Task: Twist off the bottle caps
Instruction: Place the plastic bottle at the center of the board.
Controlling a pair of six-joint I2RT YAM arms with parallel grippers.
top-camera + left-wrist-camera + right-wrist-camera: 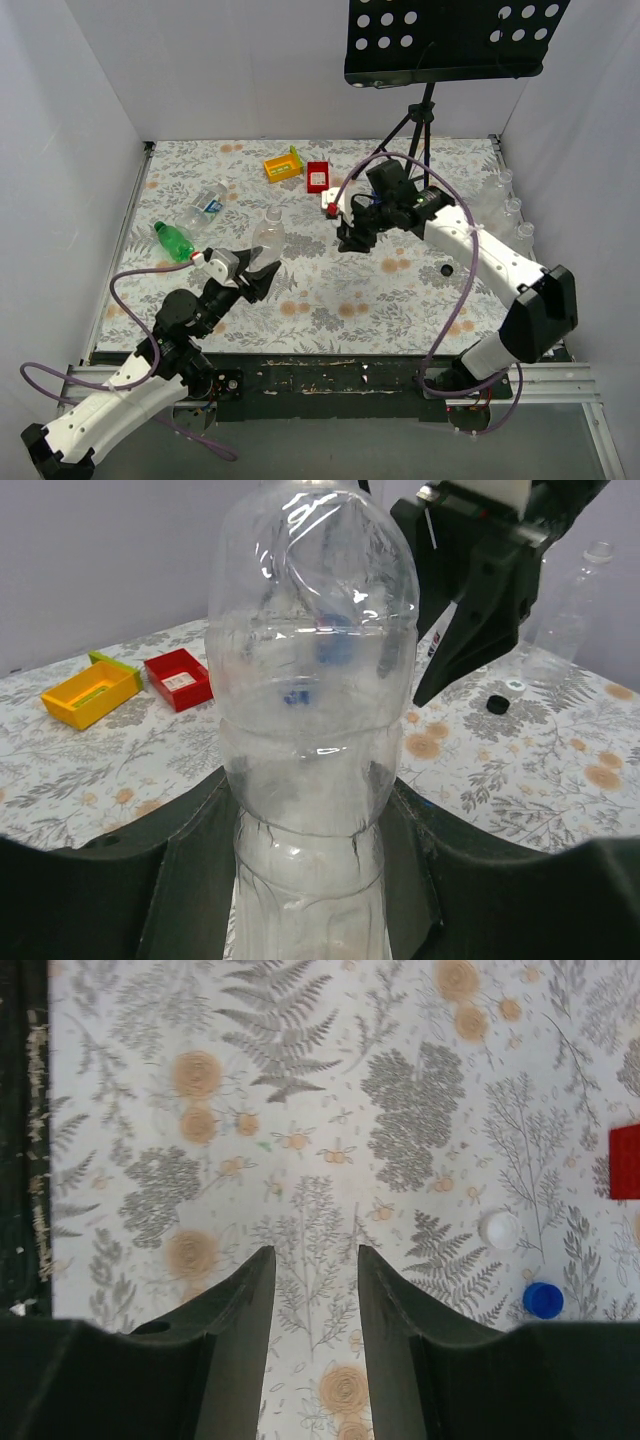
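Observation:
My left gripper (262,272) is shut on a clear, label-less bottle (268,236), which stands upright between its fingers and fills the left wrist view (310,680); its top is out of that frame. My right gripper (350,242) is open and empty, hovering just right of that bottle; it also shows in the left wrist view (480,590). In the right wrist view its fingers (240,1310) point down at bare cloth, with a loose white cap (499,1229) and a blue cap (543,1300) to their right. A black cap (447,268) lies on the table.
A green bottle (175,240) and a clear blue-labelled bottle (205,205) lie at the left. Several clear bottles (505,205) stand by the right wall. A yellow box (283,165) and a red box (318,176) sit at the back. A tripod (420,125) stands behind.

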